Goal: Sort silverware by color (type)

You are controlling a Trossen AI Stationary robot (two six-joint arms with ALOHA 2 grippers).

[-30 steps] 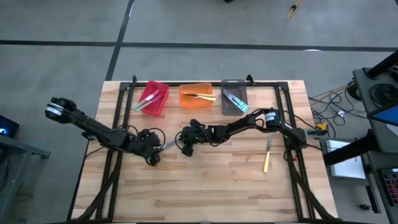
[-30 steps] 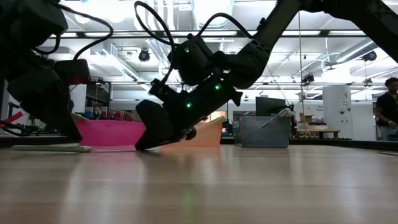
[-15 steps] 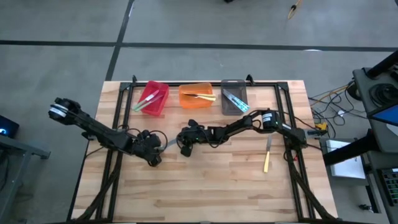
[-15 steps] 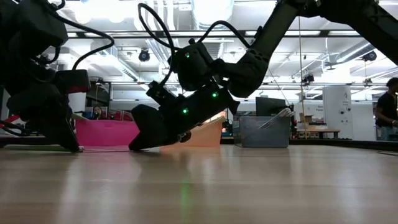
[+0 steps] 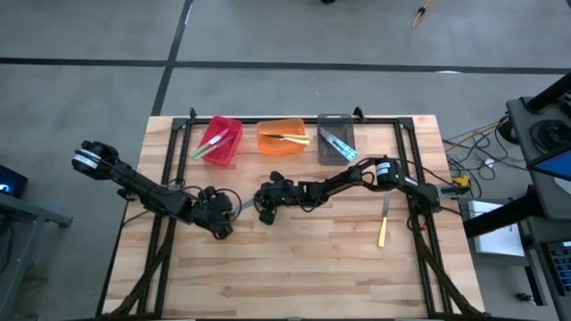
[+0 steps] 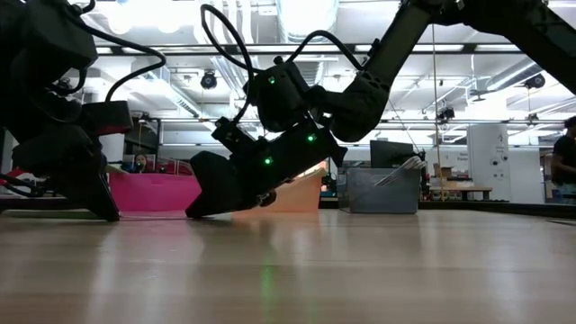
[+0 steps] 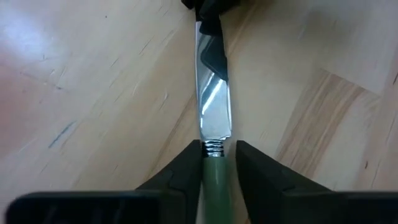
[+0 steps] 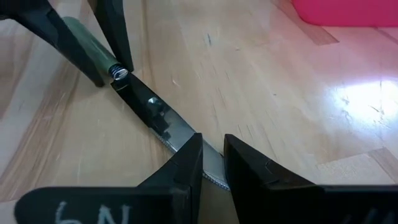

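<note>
A knife with a green handle and silver blade (image 5: 242, 209) lies on the table's middle left, between my two grippers. My left gripper (image 7: 217, 163) slants down from the table's left and is closing on the handle. My right gripper (image 8: 212, 163) reaches in from the right and is shut on the blade. In the low view the left gripper (image 6: 101, 211) and the right gripper (image 6: 196, 211) both sit at table level. A utensil with a pale yellow handle (image 5: 383, 227) lies flat on the table at the right. My left gripper has the green handle (image 7: 215, 177) between its two fingers, right behind the collar where the blade starts. The fingers (image 8: 117, 37) slant down from the table's left and lie along the knife, which rests on the table. My right gripper pinches the blade's tip end (image 8: 210, 169) between its two fingers, the serrated edge showing just under them. The fingers come low from the table's right, slanting down, and lie along the blade. The rest of the blade (image 8: 152, 109) runs away toward the left gripper.
Three bins stand in a row at the far edge: a red one (image 5: 230, 153) with green-handled pieces, an orange one (image 5: 284, 149) with yellow ones, a grey one (image 5: 331, 152) with blue ones. Bare wood lies toward the near edge. A person stands beyond the table at the right (image 6: 564, 166).
My left gripper has come down onto the table over the knife's handle, which lay on the table a second ago. My right gripper has sunk too and now lies flatter, its fingertips at table level. Over the last half second both have stayed still.
</note>
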